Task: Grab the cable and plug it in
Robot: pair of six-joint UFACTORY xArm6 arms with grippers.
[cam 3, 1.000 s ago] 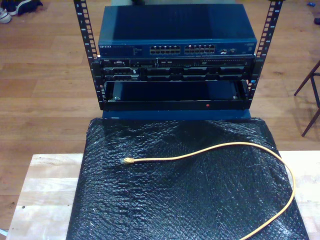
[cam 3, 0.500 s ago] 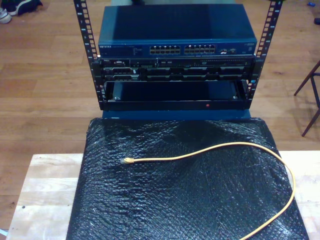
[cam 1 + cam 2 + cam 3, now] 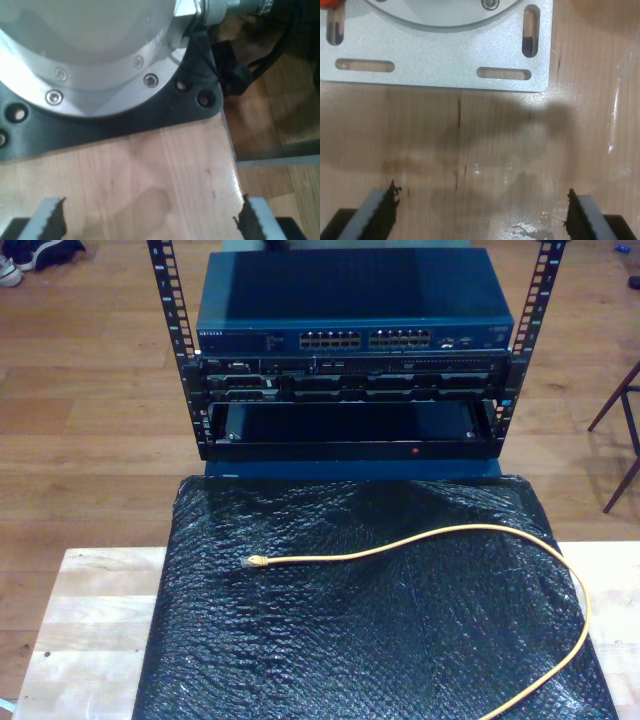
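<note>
On the black padded mat (image 3: 380,640), the cable (image 3: 400,540) lies loose; its plug (image 3: 255,562) points toward the exterior view's left, its length running rightward, then curling down. My first gripper (image 3: 149,220) and my second gripper (image 3: 481,215) hang spread over bare wood. Best grasp just behind the plug, aligned with the switch ports (image 3: 365,340).

We see a pale wooden table (image 3: 90,610) standing on a wood floor (image 3: 90,410). A black bubble-wrap sheet (image 3: 370,640) covers most of its top — bare wood shows at the exterior view's left and right edges. On the sheet lies the yellow cable (image 3: 480,532), curving toward the exterior view's right, its clear plug (image 3: 255,562) near the sheet's middle-left in the exterior view.
</note>
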